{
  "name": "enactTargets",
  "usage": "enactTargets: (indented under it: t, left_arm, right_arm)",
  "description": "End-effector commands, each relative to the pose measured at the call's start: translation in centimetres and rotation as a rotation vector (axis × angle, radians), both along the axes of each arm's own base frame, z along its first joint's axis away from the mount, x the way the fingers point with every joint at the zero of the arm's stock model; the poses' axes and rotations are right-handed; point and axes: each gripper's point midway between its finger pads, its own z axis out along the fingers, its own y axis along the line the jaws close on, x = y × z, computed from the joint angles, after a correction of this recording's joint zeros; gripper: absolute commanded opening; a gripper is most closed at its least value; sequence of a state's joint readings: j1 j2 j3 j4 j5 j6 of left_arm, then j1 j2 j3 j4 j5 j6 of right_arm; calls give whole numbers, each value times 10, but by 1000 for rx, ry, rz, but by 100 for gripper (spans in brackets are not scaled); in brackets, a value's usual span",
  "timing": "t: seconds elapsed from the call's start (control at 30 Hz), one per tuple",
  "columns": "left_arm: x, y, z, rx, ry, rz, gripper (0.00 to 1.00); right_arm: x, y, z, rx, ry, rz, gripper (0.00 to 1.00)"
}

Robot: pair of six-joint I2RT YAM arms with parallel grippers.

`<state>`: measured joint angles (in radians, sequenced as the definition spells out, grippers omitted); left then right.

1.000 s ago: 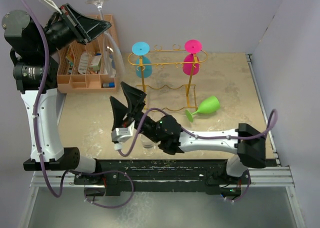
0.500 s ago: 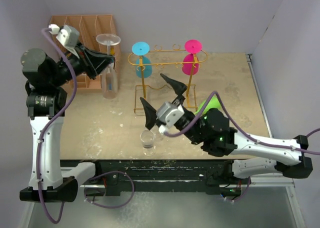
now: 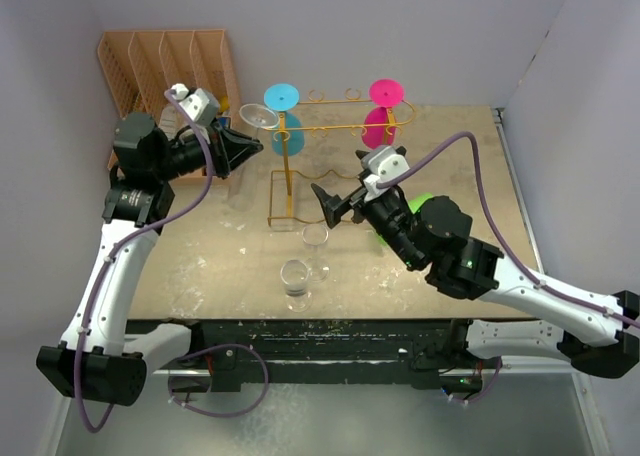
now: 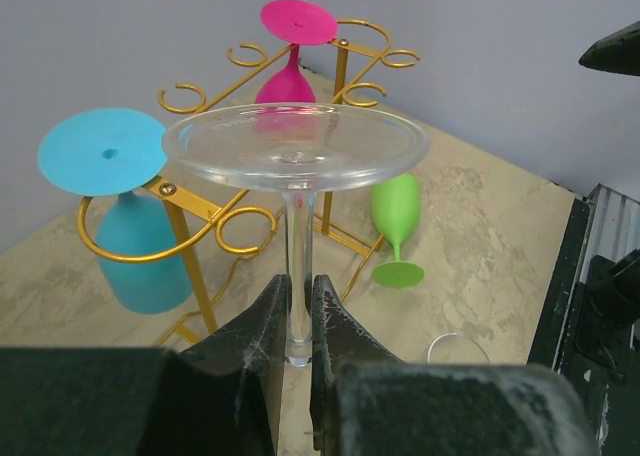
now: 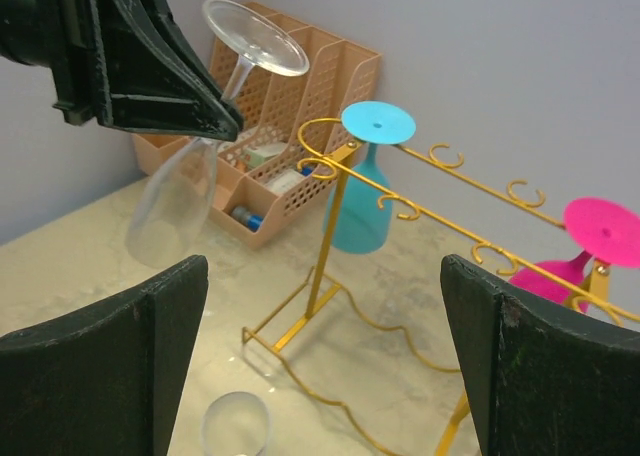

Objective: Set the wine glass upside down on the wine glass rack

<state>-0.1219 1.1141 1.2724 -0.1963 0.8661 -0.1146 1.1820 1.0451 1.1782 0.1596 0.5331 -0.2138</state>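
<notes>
Pointing foot-up, wine glass (image 5: 178,201) slants, bowl lowermost.

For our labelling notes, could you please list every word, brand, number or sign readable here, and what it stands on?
No text can be read.
The small items in the peach organizer may carry labels, but they are too small and blurred.
The wine glass rack shows no lettering.

**What's sitting on the table**

Beige, mottled stone-look tabletop (image 3: 200,256), kinda scuffed. Golden-yellow wire wine glass rack (image 3: 287,181) stands mid-table. A peach plastic slotted organizer (image 3: 165,66) is in the far left corner. A lime-green plastic wine glass (image 4: 395,208) lies on its side right of the rack. Two clear glasses (image 3: 296,279) (image 3: 315,238) stand close together near the front edge.
</notes>
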Motion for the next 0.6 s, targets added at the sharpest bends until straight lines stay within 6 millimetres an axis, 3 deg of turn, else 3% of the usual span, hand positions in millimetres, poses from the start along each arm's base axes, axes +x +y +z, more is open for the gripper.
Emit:
enactTargets:
  t: [0.0, 0.23, 0.43, 0.57]
  left_arm:
    - [-6, -12, 14, -21, -142, -38, 0]
    - [1, -26, -11, -81, -84, -51, 0]
    - [8, -33, -22, -82, -83, -31, 0]
    - [22, -35, -30, -73, -73, -19, 0]
  right_arm:
    - [-4, -8, 4, 145, 70, -7, 100]
    - [-2, -12, -13, 156, 139, -40, 100]
    - [0, -21, -10, 175, 142, -84, 100]
    - [-7, -1, -17, 87, 153, 8, 100]
